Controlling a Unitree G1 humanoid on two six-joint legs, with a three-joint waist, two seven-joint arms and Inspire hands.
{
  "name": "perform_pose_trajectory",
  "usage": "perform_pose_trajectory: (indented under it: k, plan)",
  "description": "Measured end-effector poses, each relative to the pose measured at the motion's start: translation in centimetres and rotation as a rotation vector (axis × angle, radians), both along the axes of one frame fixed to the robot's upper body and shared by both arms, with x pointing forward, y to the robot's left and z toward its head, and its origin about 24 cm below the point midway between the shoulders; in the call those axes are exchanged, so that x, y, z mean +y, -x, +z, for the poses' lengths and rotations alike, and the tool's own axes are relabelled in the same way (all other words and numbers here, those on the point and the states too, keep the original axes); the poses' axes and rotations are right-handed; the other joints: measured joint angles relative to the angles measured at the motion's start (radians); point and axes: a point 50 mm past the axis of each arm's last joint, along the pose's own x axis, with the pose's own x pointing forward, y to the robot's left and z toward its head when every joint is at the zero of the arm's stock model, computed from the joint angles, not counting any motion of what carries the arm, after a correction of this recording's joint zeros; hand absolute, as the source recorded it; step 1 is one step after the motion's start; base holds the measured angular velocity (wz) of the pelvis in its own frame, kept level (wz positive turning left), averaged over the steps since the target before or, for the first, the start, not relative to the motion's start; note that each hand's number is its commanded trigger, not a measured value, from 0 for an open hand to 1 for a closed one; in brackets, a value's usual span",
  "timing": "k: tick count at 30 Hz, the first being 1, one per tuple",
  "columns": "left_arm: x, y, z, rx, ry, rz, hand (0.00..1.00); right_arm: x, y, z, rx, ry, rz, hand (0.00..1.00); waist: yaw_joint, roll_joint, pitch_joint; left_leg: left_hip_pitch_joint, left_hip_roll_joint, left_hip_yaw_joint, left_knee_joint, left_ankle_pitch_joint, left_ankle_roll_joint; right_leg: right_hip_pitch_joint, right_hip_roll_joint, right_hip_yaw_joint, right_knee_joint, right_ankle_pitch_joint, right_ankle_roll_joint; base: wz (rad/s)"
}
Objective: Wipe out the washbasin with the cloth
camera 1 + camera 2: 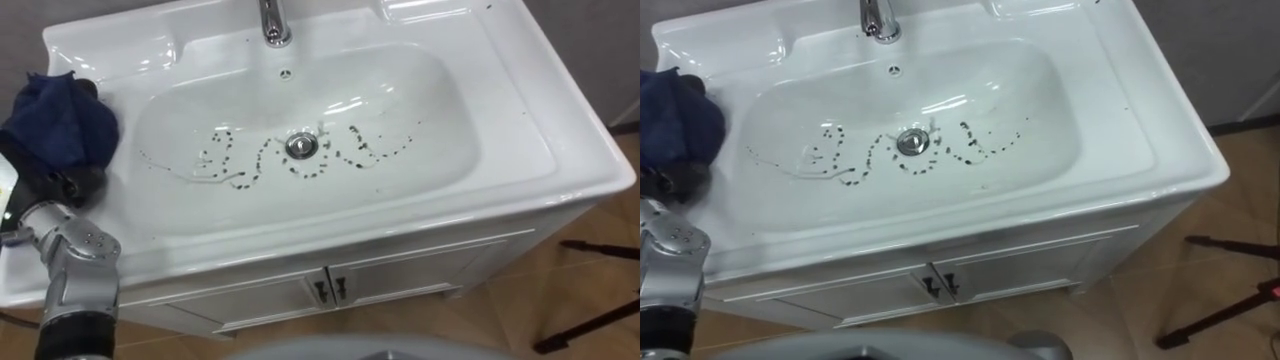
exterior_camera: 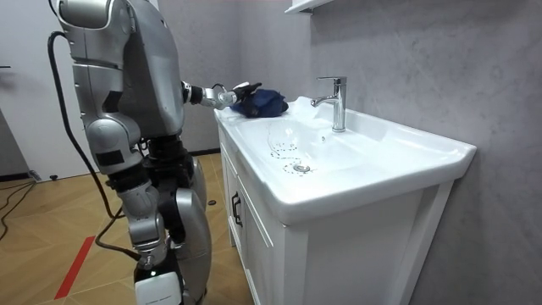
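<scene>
At the 9 o'clock edge of the white counter (image 1: 575, 160), the left hand (image 1: 68, 184) lay on the flat rim beside the basin (image 1: 440, 120). Its dark fingers were curled round a bunched dark blue cloth (image 1: 58, 120). The cloth sat on the rim, outside the bowl, bulging up above the hand toward 12 o'clock. The silver forearm rose from the 7 o'clock corner of the eye view, with the wrist bent so the hand pointed away from the robot along the rim.

A chrome drain (image 1: 301, 146) marked the middle of the bowl. Dark specks (image 1: 235, 170) curved in loose loops across the bottom, from about 9 o'clock of the drain round to 3 o'clock. A chrome faucet (image 1: 273, 22) stood at 12 o'clock, and a small overflow hole (image 1: 285, 73) lay between it and the drain.

White cabinet doors (image 1: 400, 285) with dark handles (image 1: 330, 290) closed the front below the counter.

In the room view the robot stood upright on a wooden floor (image 2: 51, 220), close against the cabinet front. Its left arm was stretched level over the far end of the counter to the cloth.
</scene>
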Motion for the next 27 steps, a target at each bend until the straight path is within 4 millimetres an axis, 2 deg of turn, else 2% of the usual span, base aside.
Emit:
perform_pose_trajectory:
  k: [1, 4, 6, 7, 8, 10, 19, 27]
  plan:
    - [0.0, 0.0, 0.0, 0.008, -0.003, -0.008, 0.51, 0.0, -0.1, 0.0, -0.002, 0.001, 0.004, 0.0, -0.004, -0.001, 0.0007, -0.003, 0.0, 0.0, 0.001, 0.0, 0.0, -0.001, 0.0, 0.0, 0.001, 0.0, 0.0, 0.0]
    - [0.0, -0.1, 0.0, 0.022, -0.02, -0.021, 0.55, -0.1, -0.4, 0.0, -0.007, 0.002, 0.008, 0.0, -0.01, -0.005, 0.0038, -0.006, 0.0, 0.0, 0.004, 0.0, 0.0, -0.005, 0.0, 0.0, 0.005, 0.0, 0.0, 0.0]
    - [-0.1, -0.1, 0.0, 0.027, -0.021, -0.025, 0.62, -0.1, -0.5, 0.0, -0.011, 0.003, 0.01, 0.0, -0.014, -0.005, 0.0038, -0.008, 0.0, 0.0, 0.004, 0.0, 0.0, -0.009, -0.001, 0.001, 0.008, 0.0, 0.0, 0.0]
    - [-0.1, -0.1, 0.0, 0.032, -0.016, -0.03, 0.88, -0.1, -0.6, 0.0, -0.013, 0.003, 0.014, 0.0, -0.017, -0.004, 0.0034, -0.008, 0.0, 0.0, 0.005, 0.0, 0.0, -0.01, -0.001, 0.001, 0.008, 0.0, 0.0, 0.0]
    - [-0.1, -0.1, -0.1, 0.035, -0.013, -0.032, 1.0, -0.1, -0.6, 0.0, -0.016, 0.004, 0.016, 0.0, -0.018, -0.005, 0.0037, -0.008, 0.0, 0.0, 0.006, 0.0, 0.0, -0.009, -0.001, 0.001, 0.009, 0.0, 0.0, 0.0]
    - [-0.1, -0.1, -0.1, 0.035, -0.013, -0.032, 1.0, -0.1, -0.7, 0.0, -0.022, 0.007, 0.018, 0.0, -0.017, -0.002, 0.0022, -0.009, 0.0, 0.0, 0.007, 0.0, 0.0, -0.008, -0.001, 0.001, 0.009, 0.0, 0.0, 0.0]
    - [0.0, -0.2, -0.3, 0.092, 0.001, -0.059, 1.0, -0.5, -0.8, 0.1, -0.023, 0.023, 0.019, 0.0, -0.017, 0.013, 0.0052, -0.013, -0.001, -0.001, 0.007, 0.0, 0.0, -0.009, -0.001, 0.001, 0.009, 0.0, 0.0, 0.0]
    - [-0.1, -0.2, -0.4, 0.107, 0.018, -0.068, 1.0, -0.8, -1.1, 0.2, -0.026, 0.036, 0.041, 0.0, -0.019, 0.016, 0.0047, -0.009, -0.001, -0.001, 0.007, 0.0, 0.0, -0.008, -0.001, 0.0, 0.008, 0.0, 0.0, 0.0]
